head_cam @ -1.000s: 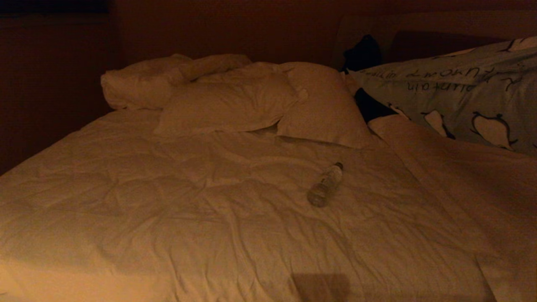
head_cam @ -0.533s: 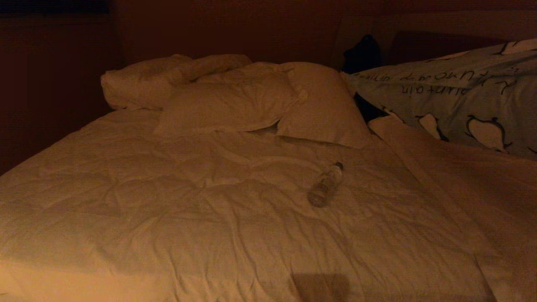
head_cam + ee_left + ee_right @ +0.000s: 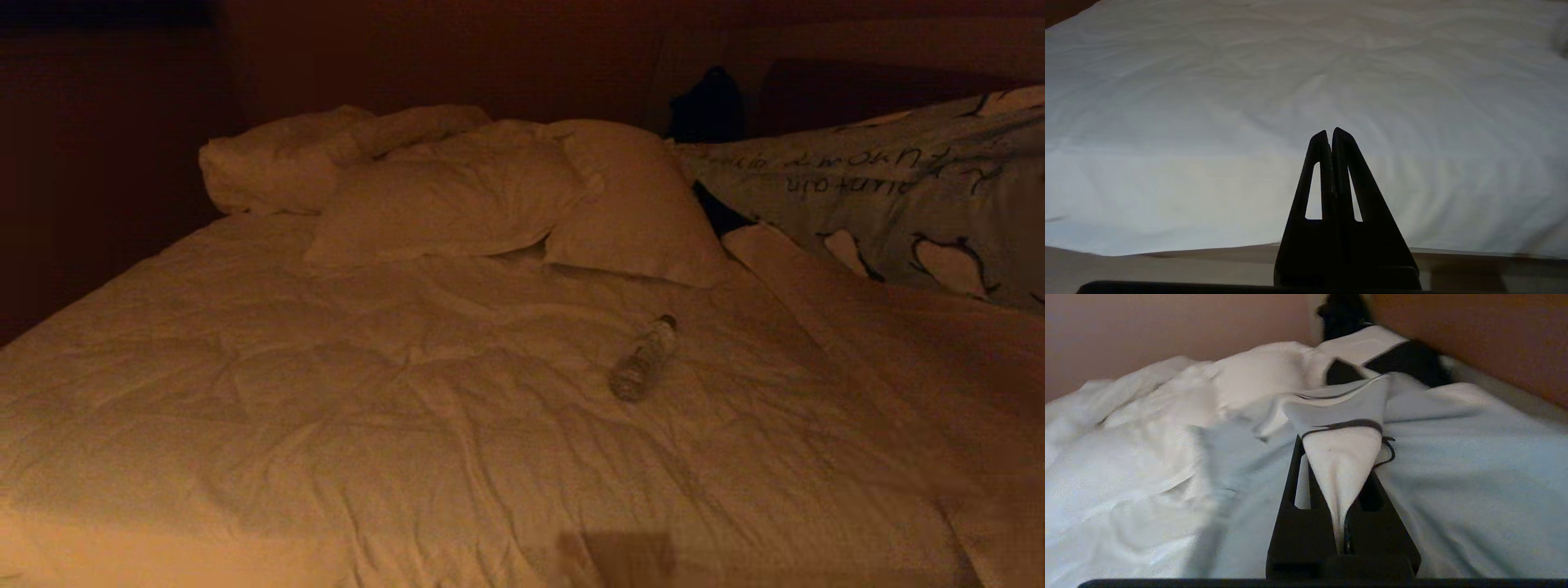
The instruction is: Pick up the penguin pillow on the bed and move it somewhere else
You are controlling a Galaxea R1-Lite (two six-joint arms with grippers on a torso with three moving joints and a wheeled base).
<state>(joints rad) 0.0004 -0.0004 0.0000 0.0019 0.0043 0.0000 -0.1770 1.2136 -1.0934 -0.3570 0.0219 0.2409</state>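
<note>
The penguin pillow [image 3: 898,196], grey-blue with black-and-white penguins and lettering, is at the far right of the bed [image 3: 326,408], its top raised above the duvet. In the right wrist view my right gripper [image 3: 1339,449] is shut on a fold of the penguin pillow [image 3: 1343,416], and the pinched cloth runs down between the fingers. The right gripper itself is outside the head view. My left gripper [image 3: 1329,131] is shut and empty, moving over the bed [image 3: 1208,102] near its front edge.
A clear plastic water bottle [image 3: 643,359] lies on the duvet right of the middle. Rumpled white pillows [image 3: 457,204] are piled at the head of the bed. A dark item [image 3: 709,102] rests against the headboard behind them. A dark wall runs along the left.
The penguin pillow has shifted and sagged a little in the right gripper's hold. The whole head view has slid slightly. The bottle and white pillows have not moved on the bed.
</note>
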